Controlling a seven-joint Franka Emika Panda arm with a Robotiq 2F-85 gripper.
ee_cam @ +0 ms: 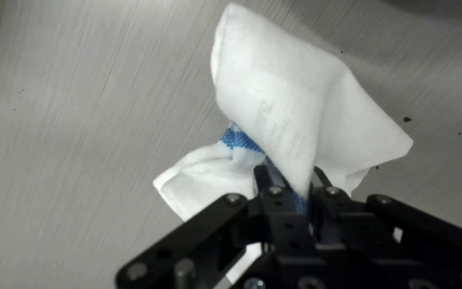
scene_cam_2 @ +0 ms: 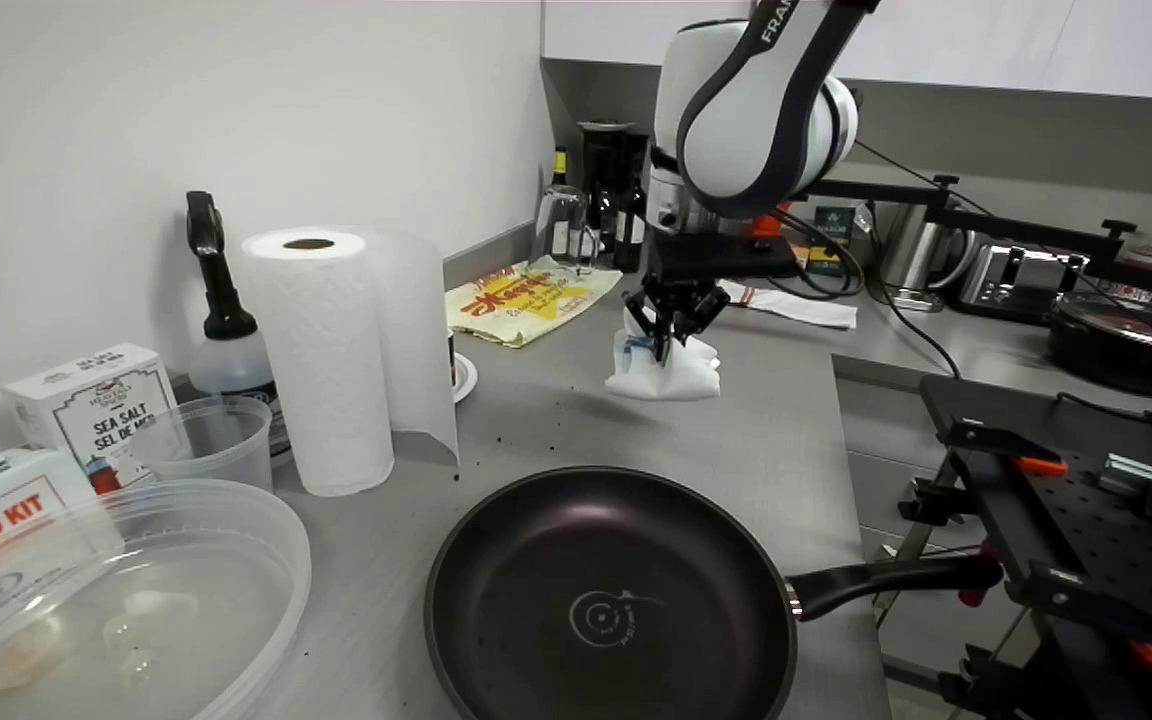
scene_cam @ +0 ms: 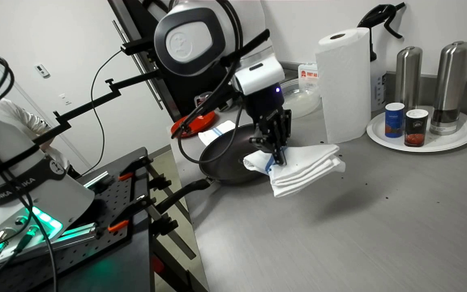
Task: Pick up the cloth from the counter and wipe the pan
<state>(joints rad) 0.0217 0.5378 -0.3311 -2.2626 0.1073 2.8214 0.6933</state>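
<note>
The cloth [scene_cam: 304, 166] hung above the worktop [scene_cam: 318, 251], pinched in the jaws. Pick-up looked done; so did the wiping. In an exterior view the pan [scene_cam_2: 626, 580] sat near, the cloth apart from it on the far side. Next move likely called for lowering it to the worktop and letting go.
</note>
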